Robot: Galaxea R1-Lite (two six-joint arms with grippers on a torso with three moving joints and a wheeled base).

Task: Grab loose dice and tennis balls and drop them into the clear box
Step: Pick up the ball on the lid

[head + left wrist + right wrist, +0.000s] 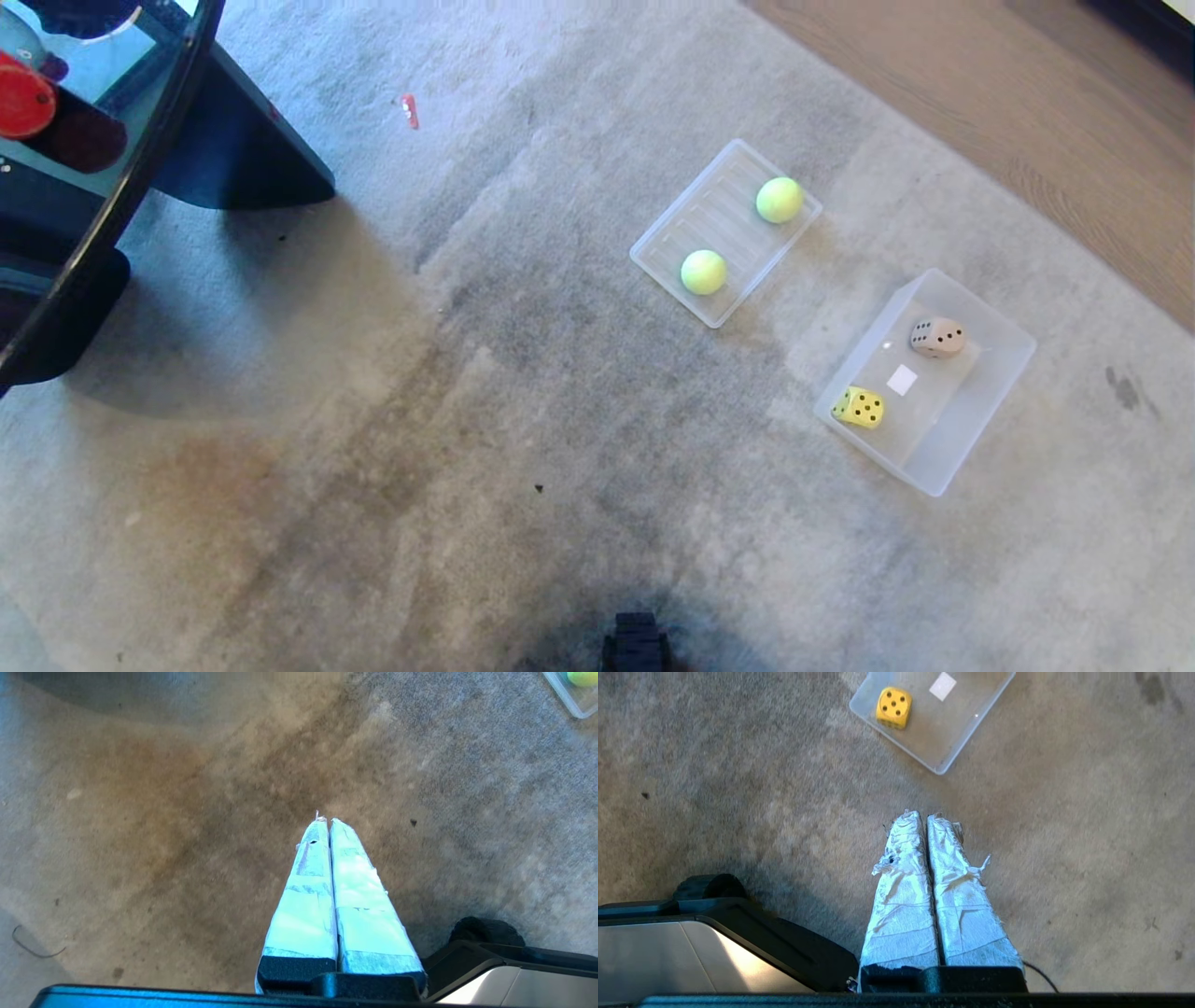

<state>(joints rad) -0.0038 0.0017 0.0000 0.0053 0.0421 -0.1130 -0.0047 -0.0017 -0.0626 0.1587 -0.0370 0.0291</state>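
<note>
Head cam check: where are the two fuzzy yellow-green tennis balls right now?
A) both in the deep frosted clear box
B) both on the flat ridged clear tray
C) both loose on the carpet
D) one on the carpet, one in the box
B: both fuzzy yellow-green tennis balls sit on the flat ridged clear tray, while the deep frosted clear box beside it holds only the yellow die and the tan die.
</note>
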